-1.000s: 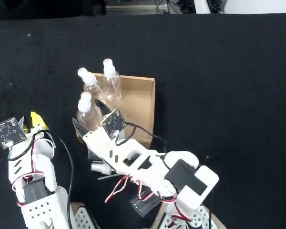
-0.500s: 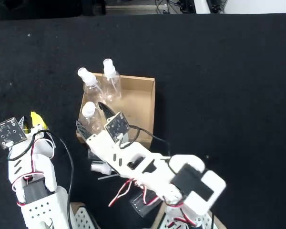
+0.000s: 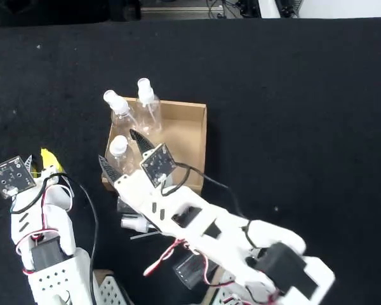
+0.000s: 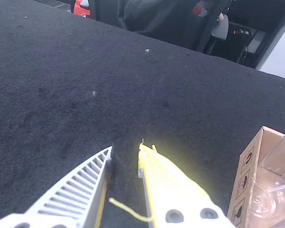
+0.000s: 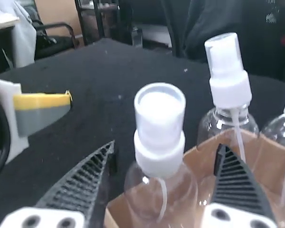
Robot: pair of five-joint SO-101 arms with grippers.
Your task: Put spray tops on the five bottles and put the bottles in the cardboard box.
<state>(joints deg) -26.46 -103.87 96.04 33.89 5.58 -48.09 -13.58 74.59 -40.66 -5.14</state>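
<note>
Clear glossy plastic bottles (image 5: 143,186) (matt cardboard box (image 3: 188,135)).

three spray-topped bottles (image 3: 123,117) (image 3: 150,113) (image 3: 118,147) and one cardboard box (image 3: 188,135).

I am holding my gripper (image 5: 166,147) spread open around a spray-topped bottle (image 5: 160,124) standing in the cardboard box (image 5: 203,164), untouched.

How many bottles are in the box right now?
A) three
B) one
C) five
A: three stand in the box, each with a white spray top: the near bottle, the middle bottle and the far bottle.
</note>
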